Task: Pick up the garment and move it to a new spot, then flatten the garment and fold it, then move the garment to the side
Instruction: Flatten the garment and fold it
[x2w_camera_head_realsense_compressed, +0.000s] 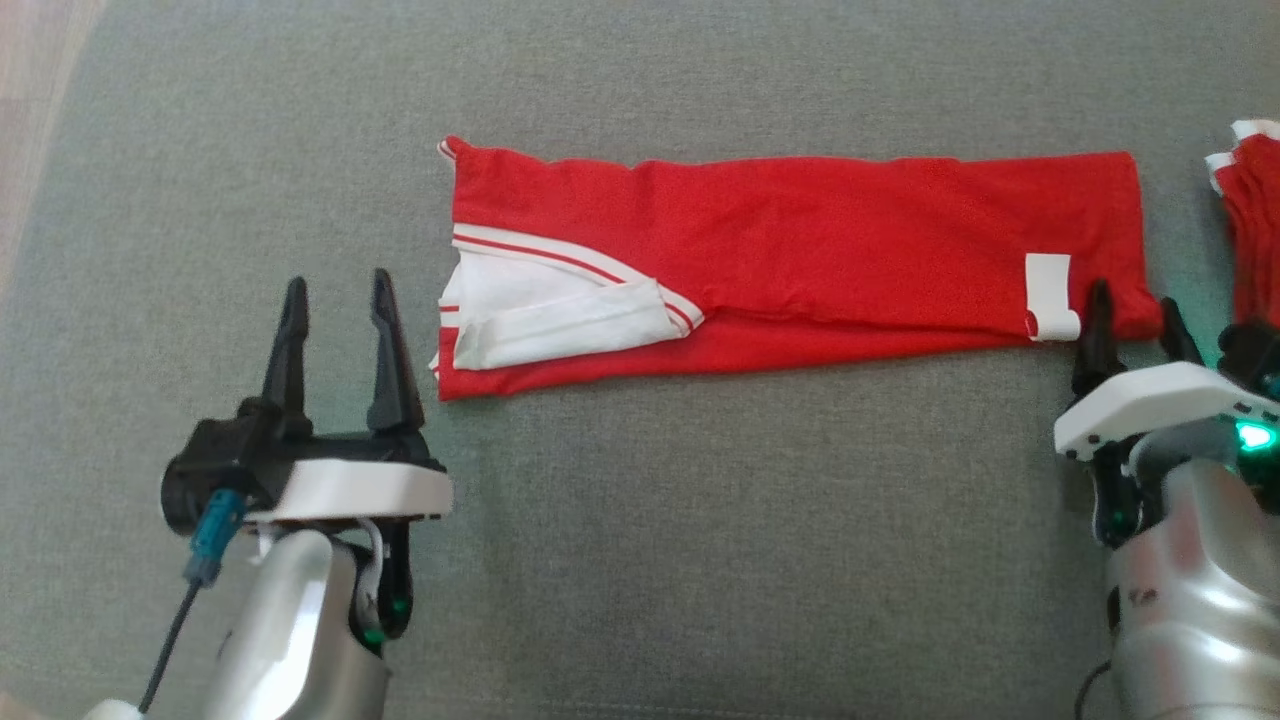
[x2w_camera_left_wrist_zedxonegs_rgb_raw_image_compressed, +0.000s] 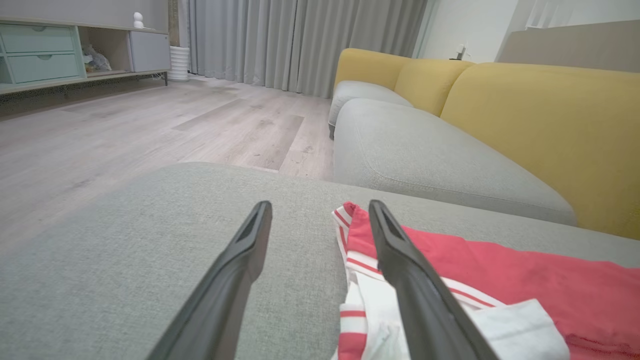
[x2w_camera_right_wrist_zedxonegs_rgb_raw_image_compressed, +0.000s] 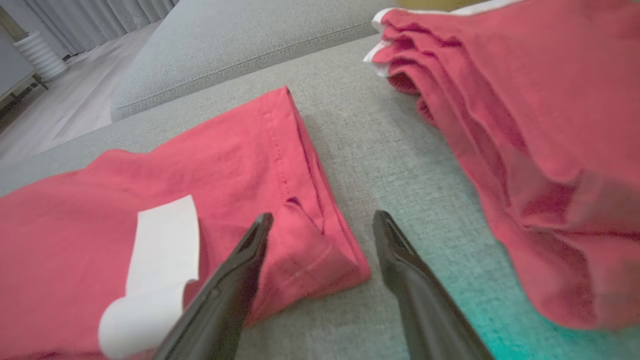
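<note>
One grey upholstered seat (x2w_camera_head_realsense_compressed: 700, 560) carries everything. On it the red garment (x2w_camera_head_realsense_compressed: 800, 230) lies flat as a long strip, running left to right across the middle of the head view. Its long edges are already turned in over each other, and white inner fabric (x2w_camera_head_realsense_compressed: 560, 320) shows at its left end.

Judgement: pick-up, relocation and flattening look done, and the lengthwise fold is in. You have the crosswise folds and the move to the side left.

A second pile of red cloth (x2w_camera_head_realsense_compressed: 1255, 230) sits near the strip's right end, apart from it. It may mark the side spot, though you cannot confirm that.

Left gripper (x2w_camera_head_realsense_compressed: 338, 285): fingers spread, empty, just beside the strip's left near corner, not touching.

Right gripper (x2w_camera_head_realsense_compressed: 1132, 300): fingers spread, straddling the right near corner, nothing pinched yet.

Smallest item: a white label (x2w_camera_head_realsense_compressed: 1050, 295), curled at its lower edge, just left of the right fingers.
</note>
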